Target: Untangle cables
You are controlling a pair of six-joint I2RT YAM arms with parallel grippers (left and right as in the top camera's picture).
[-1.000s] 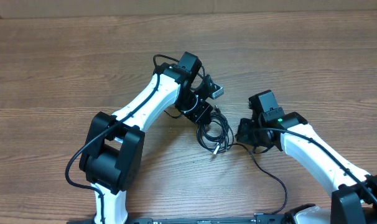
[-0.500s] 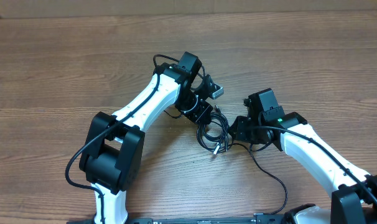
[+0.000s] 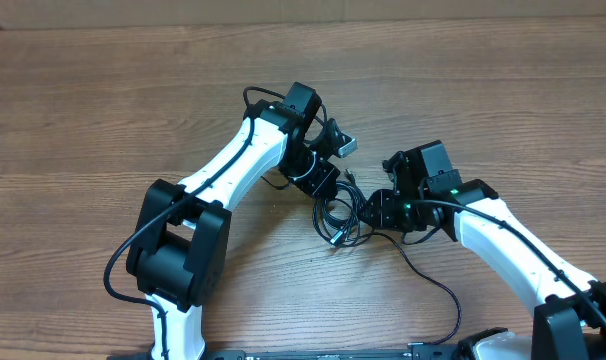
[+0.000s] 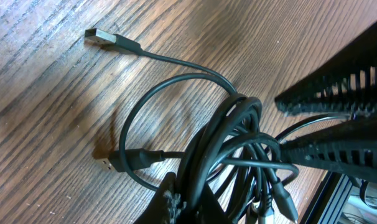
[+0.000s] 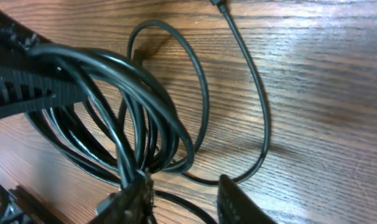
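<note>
Black cables [image 3: 341, 215] lie in a knotted coil near the middle of the wooden table [image 3: 103, 100], between the two arm tips. Overhead shows only a small dark tangle, left gripper [image 3: 321, 182] on its far-left edge, right gripper [image 3: 371, 210] touching its right edge. The left wrist view resolves the tangle [image 4: 238, 146]: several loops stacked together, one strand running out left to a flat USB plug [image 4: 107, 38] lying on the wood, a second plug [image 4: 112, 163] nearer, just beside the big loop. Both wrist views show the left gripper's ribbed fingers [image 5: 20, 90] pressed onto the thick part of the coil [image 5: 145, 118], pinching it. In the right wrist view the right gripper [image 5: 182, 199] stands spread, one finger [image 5: 131, 200] against the bundle, a single thin loop crossing the gap, nothing clamped.
</note>
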